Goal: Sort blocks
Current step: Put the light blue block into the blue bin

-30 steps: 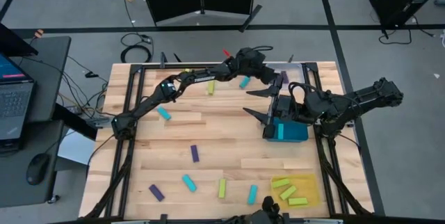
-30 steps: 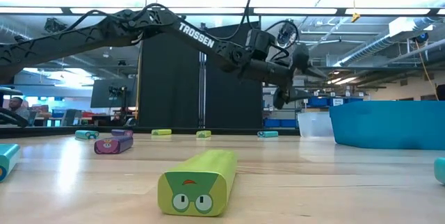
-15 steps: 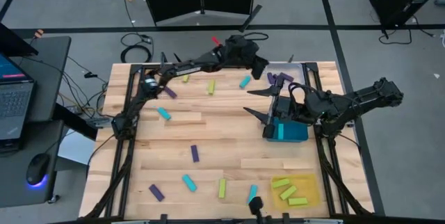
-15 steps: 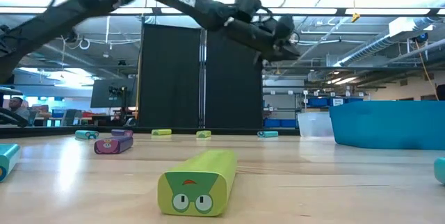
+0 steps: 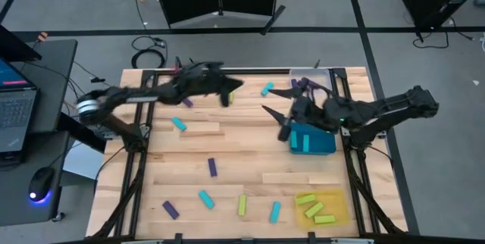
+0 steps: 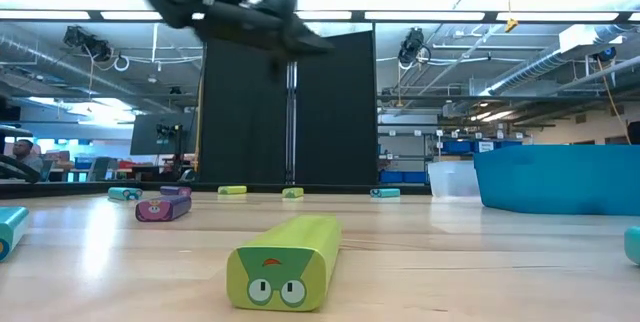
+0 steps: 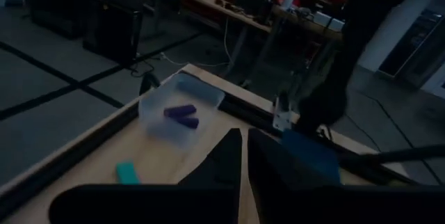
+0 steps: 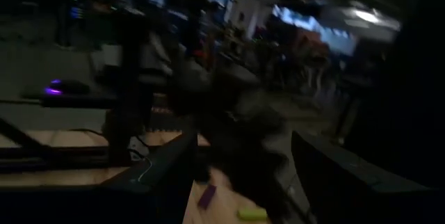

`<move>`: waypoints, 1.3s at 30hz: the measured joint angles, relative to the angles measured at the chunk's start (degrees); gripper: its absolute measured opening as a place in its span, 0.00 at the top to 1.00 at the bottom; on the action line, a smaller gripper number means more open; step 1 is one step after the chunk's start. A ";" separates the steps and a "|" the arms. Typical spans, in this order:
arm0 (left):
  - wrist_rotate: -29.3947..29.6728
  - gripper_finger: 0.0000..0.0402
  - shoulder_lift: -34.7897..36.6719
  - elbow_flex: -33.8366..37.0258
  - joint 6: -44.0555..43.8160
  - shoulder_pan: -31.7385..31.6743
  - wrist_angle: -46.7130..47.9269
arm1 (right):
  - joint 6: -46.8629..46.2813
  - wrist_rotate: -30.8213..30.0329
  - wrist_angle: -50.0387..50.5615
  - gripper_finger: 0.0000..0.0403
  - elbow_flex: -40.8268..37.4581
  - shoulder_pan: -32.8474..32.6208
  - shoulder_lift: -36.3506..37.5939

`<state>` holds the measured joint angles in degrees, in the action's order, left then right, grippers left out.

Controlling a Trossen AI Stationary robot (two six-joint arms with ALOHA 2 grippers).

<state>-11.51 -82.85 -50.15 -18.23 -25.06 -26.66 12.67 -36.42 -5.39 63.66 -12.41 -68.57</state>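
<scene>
Small blocks lie flat and scattered on the wooden table: a cyan one (image 5: 267,89) at the far side, a purple one (image 5: 213,167) mid-table, a yellow-green one (image 5: 242,205) near the front edge, which also shows in the low view (image 6: 285,262). Two purple blocks (image 7: 182,115) lie in the clear tray (image 5: 307,83). Two cyan blocks lie in the teal tray (image 5: 318,142). My left gripper (image 5: 235,86) hangs high over the table's far middle, shut and with nothing in it (image 7: 243,156). My right gripper (image 5: 276,121) stands open just left of the teal tray.
A yellow tray (image 5: 337,198) at the near right holds several yellow-green blocks. More cyan and purple blocks lie along the near edge and on the left half. Black frame rails run along the table's left and right sides. A desk with a laptop stands off to the left.
My left gripper has swung from over the clear tray toward the table's left edge, staying high above the far side. The purple blocks stay in the clear tray. My right gripper has turned a little beside the teal tray and stays open.
</scene>
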 joint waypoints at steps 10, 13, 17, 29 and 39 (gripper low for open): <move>5.52 0.91 27.93 24.33 -3.45 7.33 -1.32 | -19.00 0.66 4.85 0.39 -0.02 8.76 -9.00; 7.30 0.91 33.48 29.14 -3.45 10.44 -1.23 | -25.34 4.60 7.64 0.39 -0.02 11.93 -11.50; 11.11 0.91 37.14 34.38 -4.52 14.10 -1.41 | -30.39 10.89 9.54 0.39 0.00 16.04 -15.94; 13.33 0.91 37.16 41.74 -5.89 19.85 -8.87 | -42.04 27.51 9.06 0.39 -0.02 28.44 -28.65; 13.16 0.91 37.14 41.88 -3.07 20.79 -13.27 | -42.54 29.19 7.20 0.39 10.41 28.16 -40.73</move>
<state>1.65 -45.71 -8.27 -21.30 -4.27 -39.93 -29.87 -7.24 1.81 74.07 15.75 -109.30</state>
